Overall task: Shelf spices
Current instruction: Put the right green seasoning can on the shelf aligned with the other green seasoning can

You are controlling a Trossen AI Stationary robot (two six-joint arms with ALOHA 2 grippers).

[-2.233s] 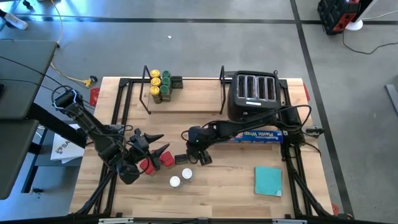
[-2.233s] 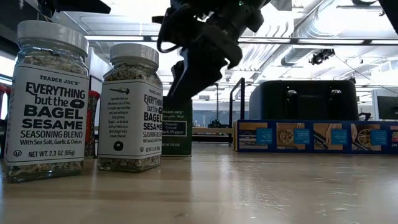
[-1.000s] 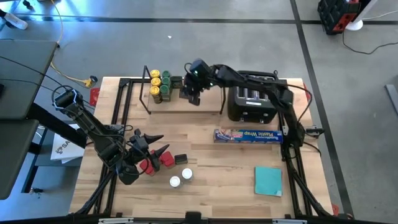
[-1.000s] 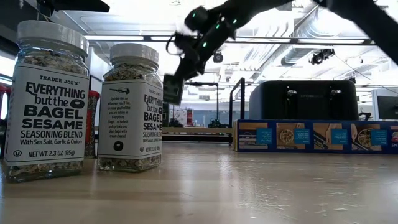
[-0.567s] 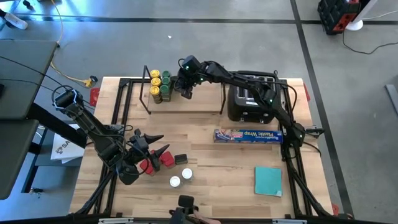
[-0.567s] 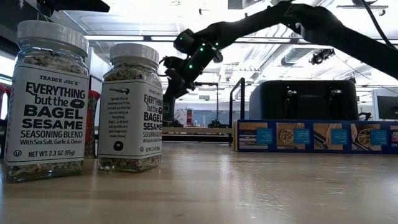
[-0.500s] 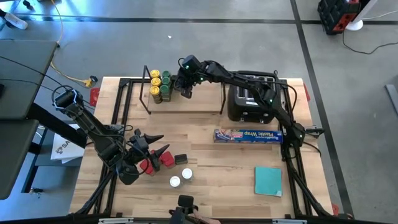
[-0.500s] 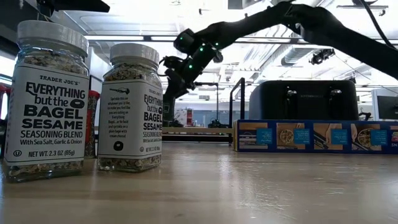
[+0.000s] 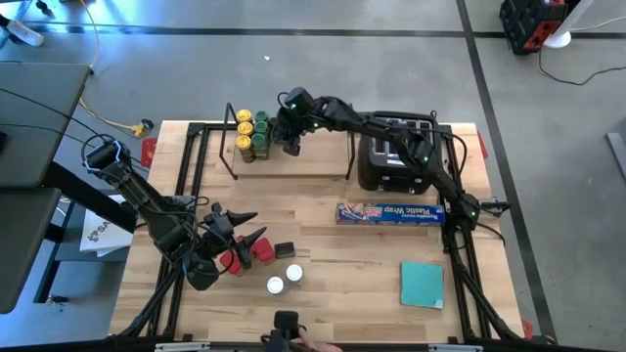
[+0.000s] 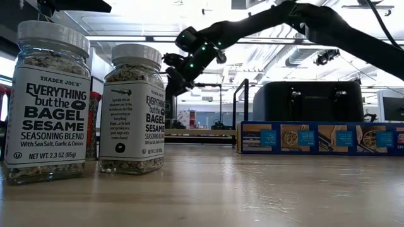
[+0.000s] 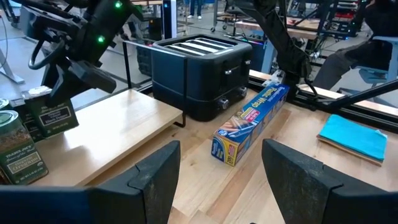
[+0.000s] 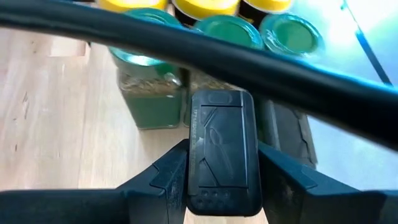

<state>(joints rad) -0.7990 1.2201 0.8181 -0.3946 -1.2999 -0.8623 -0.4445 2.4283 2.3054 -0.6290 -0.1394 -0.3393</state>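
Note:
The shelf (image 9: pixel 313 164) stands at the table's far side, with yellow- and green-lidded jars (image 9: pixel 249 134) and black tins (image 9: pixel 277 129) at its left end. A further black tin (image 12: pixel 222 149) is held tilted above the wooden floor beside them. My right gripper (image 12: pixel 222 171) holds it, one finger on each side of the tin. Red tins (image 9: pixel 262 251), a small black one (image 9: pixel 285 251) and two white-capped jars (image 9: pixel 285 280) stand at the near left. My left gripper (image 9: pixel 249 227) waits open above them with nothing between its fingers.
A black toaster (image 9: pixel 401 152) stands right of the shelf, with a blue plastic-wrap box (image 9: pixel 391 212) in front of it and a teal square (image 9: pixel 422 285) at the near right. A person's hand with a dark object (image 9: pixel 286 325) shows at the near edge.
My right gripper has carried the black tin from the middle of the table up to the jars on the shelf. The tin is still held above the shelf floor beside them. A hand with a dark object has come in at the near edge.

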